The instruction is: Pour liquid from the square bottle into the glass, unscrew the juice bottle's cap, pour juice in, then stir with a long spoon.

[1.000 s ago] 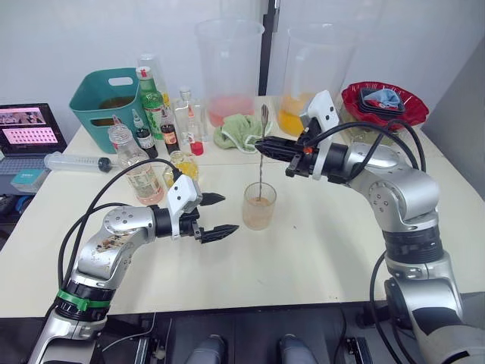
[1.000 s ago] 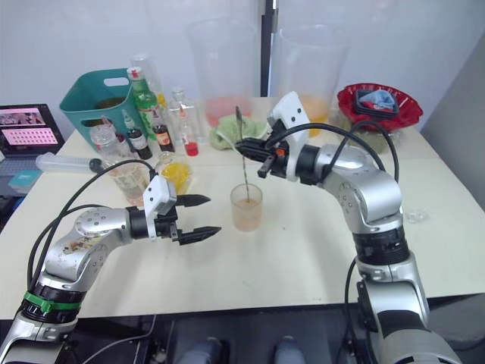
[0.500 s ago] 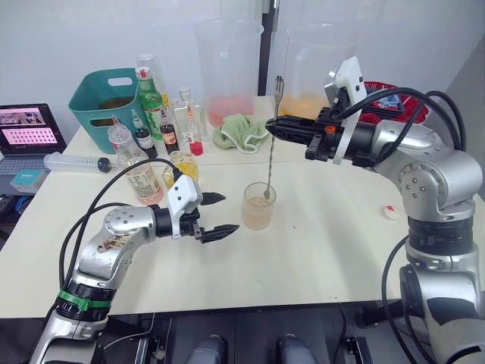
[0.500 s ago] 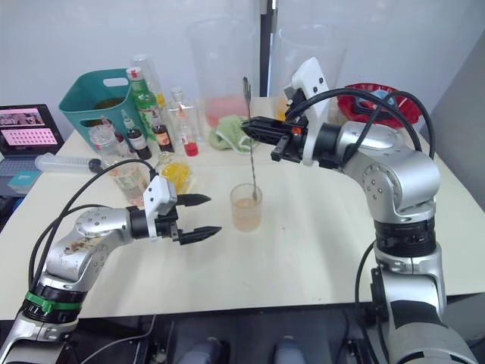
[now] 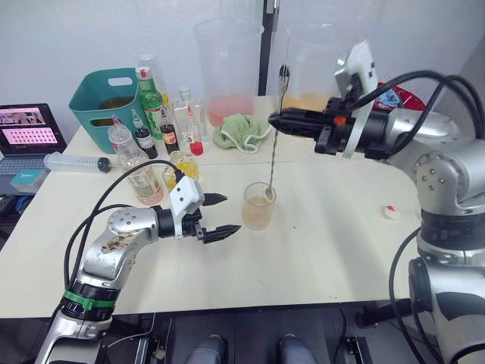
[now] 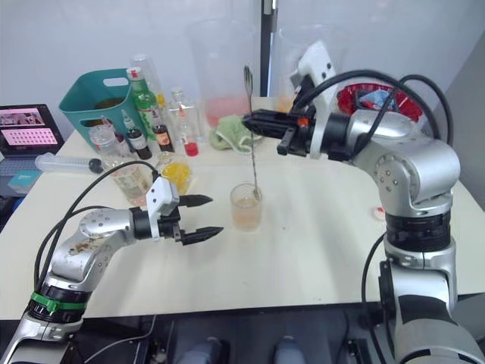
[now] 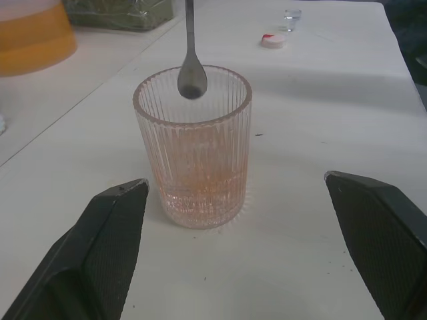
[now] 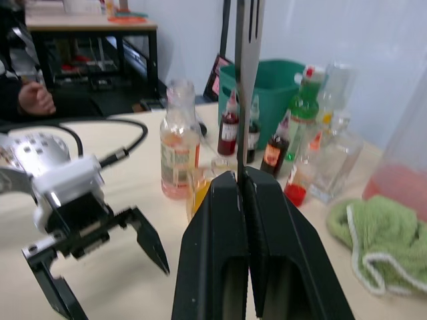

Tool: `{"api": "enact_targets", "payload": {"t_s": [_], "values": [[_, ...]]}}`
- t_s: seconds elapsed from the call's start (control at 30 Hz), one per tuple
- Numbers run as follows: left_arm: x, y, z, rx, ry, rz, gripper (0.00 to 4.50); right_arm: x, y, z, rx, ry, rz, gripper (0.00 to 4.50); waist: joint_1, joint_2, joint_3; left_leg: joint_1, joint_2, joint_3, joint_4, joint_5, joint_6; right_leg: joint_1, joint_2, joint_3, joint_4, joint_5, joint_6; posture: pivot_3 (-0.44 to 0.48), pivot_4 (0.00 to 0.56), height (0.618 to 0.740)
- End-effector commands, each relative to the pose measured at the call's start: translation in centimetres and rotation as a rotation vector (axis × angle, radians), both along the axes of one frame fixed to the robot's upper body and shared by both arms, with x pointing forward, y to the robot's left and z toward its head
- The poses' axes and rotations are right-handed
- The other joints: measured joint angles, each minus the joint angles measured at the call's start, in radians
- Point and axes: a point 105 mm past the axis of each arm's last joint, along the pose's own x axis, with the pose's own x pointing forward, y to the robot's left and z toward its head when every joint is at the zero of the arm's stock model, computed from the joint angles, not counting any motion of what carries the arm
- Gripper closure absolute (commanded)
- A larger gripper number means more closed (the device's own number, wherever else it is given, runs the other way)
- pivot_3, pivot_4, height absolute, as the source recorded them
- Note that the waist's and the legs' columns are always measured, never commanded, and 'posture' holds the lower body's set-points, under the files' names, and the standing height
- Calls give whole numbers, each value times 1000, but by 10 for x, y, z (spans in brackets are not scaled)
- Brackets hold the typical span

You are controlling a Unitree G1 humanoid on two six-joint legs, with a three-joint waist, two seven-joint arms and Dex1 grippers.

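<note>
The glass (image 5: 258, 206) stands mid-table with a little pale pink-orange liquid in it. My right gripper (image 5: 274, 121) is shut on the stem of the long spoon (image 5: 273, 155), which hangs almost upright. Its bowl (image 7: 191, 83) sits at rim height inside the glass. My left gripper (image 5: 228, 214) is open just left of the glass, fingers (image 7: 100, 247) level with its upper part and not touching it. The square bottle (image 5: 184, 165) with yellow liquid and the uncapped juice bottle (image 5: 137, 171) stand left of it. The juice bottle's cap (image 5: 391, 212) lies on the table to the right.
At the back left are a teal basket (image 5: 106, 98), a green glass bottle (image 5: 154, 98) and small dark-red bottles (image 5: 168, 135). Two huge beakers (image 5: 227, 68) and a green cloth (image 5: 241, 130) sit behind the glass. A syringe (image 5: 76, 161) and a laptop (image 5: 26, 125) lie far left.
My right gripper has risen and shifted right with the spoon, lifting its bowl from the liquid up to the glass's rim. The left gripper has stayed put.
</note>
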Motion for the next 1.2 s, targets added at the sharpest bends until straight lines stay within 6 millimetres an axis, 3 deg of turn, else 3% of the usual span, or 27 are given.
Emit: {"api": "enact_targets", "payload": {"t_s": [0.03,0.23,0.37,0.53,0.7,0.77,0.93,1.07,1.2], "values": [[-1,-3,13,-17,-48,-25,20,-17,-6,31,120,-47,51,4500,0,0,0,0,0,0,0,0,0,0,0,0,0,0,0,0,150,740],[-7,-2,29,-51,-54,-60,20,-24,-28,54,240,-51,33,4500,2,0,0,0,0,0,0,0,0,0,0,0,0,0,0,0,150,740],[-13,-1,43,-58,-85,-99,20,-20,-67,78,321,-100,-121,4500,3,0,0,0,0,0,0,0,0,0,0,0,0,0,0,0,150,740],[-16,0,53,-75,-106,-97,20,-29,-96,80,273,-16,-184,4500,3,0,0,0,0,1,-1,0,1,1,0,0,-1,0,0,0,150,740],[-21,-1,54,-66,-120,-105,20,-17,-127,74,198,10,-438,4500,-2,0,0,0,1,2,-1,0,1,0,0,0,-1,0,0,0,150,740],[-24,-1,53,-63,-121,-109,20,-13,-135,60,165,170,-469,4500,-1,0,0,0,1,2,-1,0,1,1,0,0,-2,0,0,0,150,740],[-29,-4,54,-102,-121,-97,20,9,-163,2,28,577,-629,4500,1,0,0,0,1,3,-1,-1,1,2,0,0,-5,0,0,0,150,740],[-30,-4,56,-132,-126,-57,20,26,-181,-41,-58,713,-735,4500,0,0,0,0,2,4,-1,-1,1,3,0,0,-8,0,0,0,150,740],[-35,-3,53,-106,-131,-35,20,36,-192,-71,-158,772,-797,4500,0,0,0,-1,1,5,-1,-2,3,2,0,1,-7,0,0,0,150,740]]}}
